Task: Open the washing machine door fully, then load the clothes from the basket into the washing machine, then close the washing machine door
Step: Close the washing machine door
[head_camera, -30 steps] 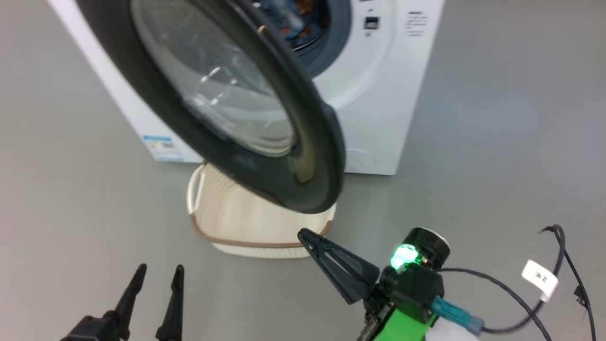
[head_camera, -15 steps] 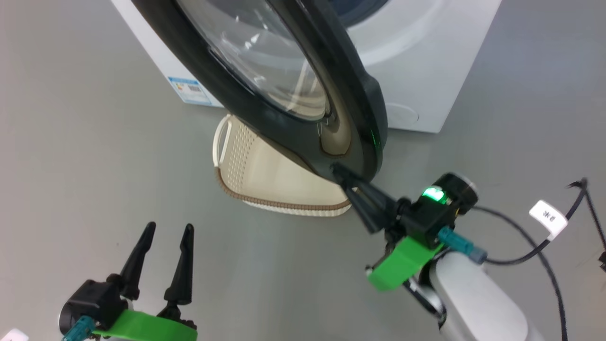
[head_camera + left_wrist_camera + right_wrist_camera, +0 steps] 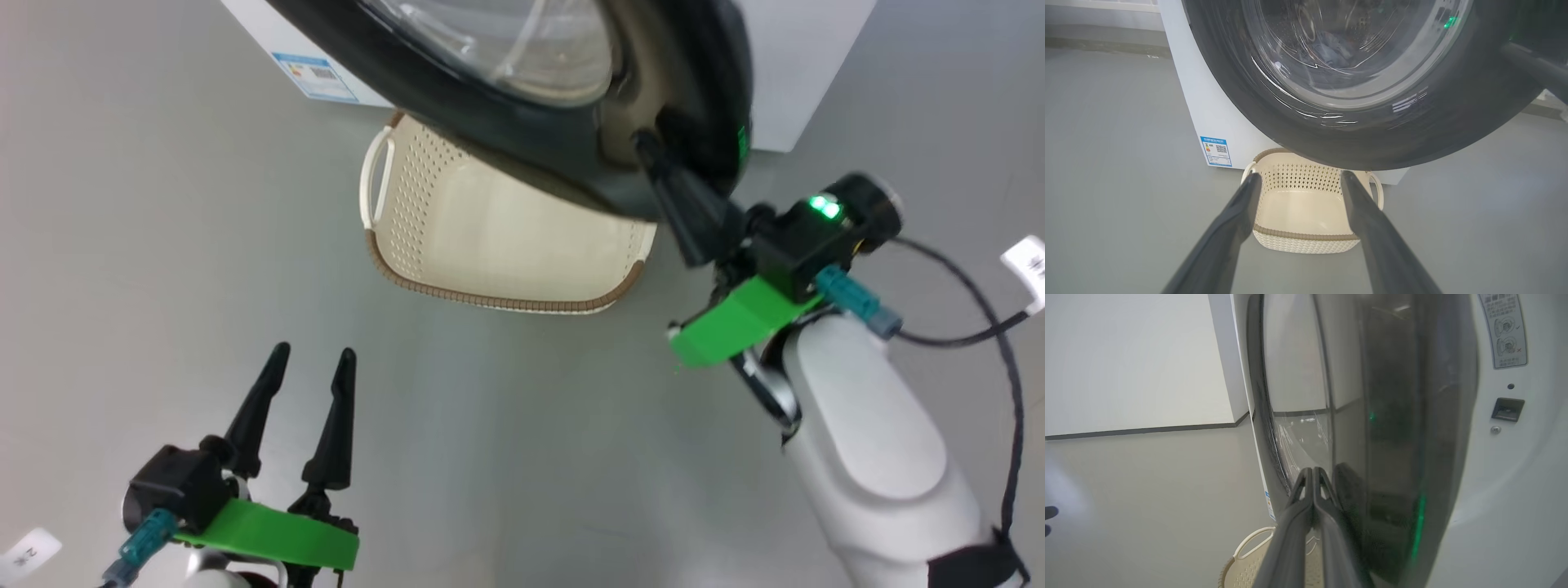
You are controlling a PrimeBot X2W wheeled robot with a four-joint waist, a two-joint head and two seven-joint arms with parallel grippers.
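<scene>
The job looked to be on its last step: shutting the washing machine door (image 3: 506,131). The basket (image 3: 490,299) sat on the floor (image 3: 163,245) just in front of the washing machine (image 3: 808,73), partly under the door, and it was empty. Something blue, likely the clothes (image 3: 1333,47), showed through the door's glass.

The right tool (image 3: 653,159) was closed tight with nothing in it. Its tips touched the black front of the door near the free edge. The left tool (image 3: 314,353) hung low over the floor, well apart from the door, with its fingers spread wide and empty.

The door was round, so it had no long side. It stood part way open, with its hinge on the robot's left. Its shiny front faced out toward the robot. The basket's long side ran left to right along the machine's front, open top up.

Next, I think the right tool needed to push the free edge toward the latch hole (image 3: 1507,409) until the door shut. The thin tips could slip on that smooth face.
</scene>
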